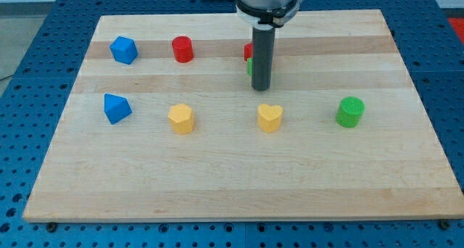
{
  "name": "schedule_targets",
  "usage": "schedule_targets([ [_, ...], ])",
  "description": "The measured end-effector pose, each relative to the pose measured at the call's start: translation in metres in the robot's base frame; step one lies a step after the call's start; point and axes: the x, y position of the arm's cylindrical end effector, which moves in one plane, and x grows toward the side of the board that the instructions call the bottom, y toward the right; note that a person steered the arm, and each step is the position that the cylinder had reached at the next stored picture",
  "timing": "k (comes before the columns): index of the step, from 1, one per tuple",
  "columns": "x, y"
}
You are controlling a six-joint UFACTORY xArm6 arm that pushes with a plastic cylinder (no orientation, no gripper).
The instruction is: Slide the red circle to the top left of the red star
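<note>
so in the camera view my tip (261,88) sits bare on the board (217,183), holding nothing, just in front of a half-hidden red block (248,51) and green block (249,66); red circle (183,49) sits well to the view's left, near the blue block (124,50)

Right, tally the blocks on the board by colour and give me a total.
Blue: 2, a cube-like block and a wedge-like block
Red: 2, the red circle and a red block mostly hidden behind my rod
Yellow: 2, a hexagon-like block and a heart
Green: 2, a cylinder and a sliver behind the rod
Total: 8

My tip is just below the hidden pair.
</note>
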Motion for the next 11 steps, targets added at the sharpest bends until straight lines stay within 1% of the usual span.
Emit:
schedule_targets([
  [1,0.010,-0.040],
  [2,0.008,-0.105],
  [3,-0.005,-0.170],
  [4,-0.047,-0.208],
  [5,-0.103,-0.205],
  [6,-0.126,-0.172],
  [8,-0.073,-0.203],
  [9,-0.083,-0.165],
  [10,-0.121,-0.116],
  [11,-0.111,-0.124],
])
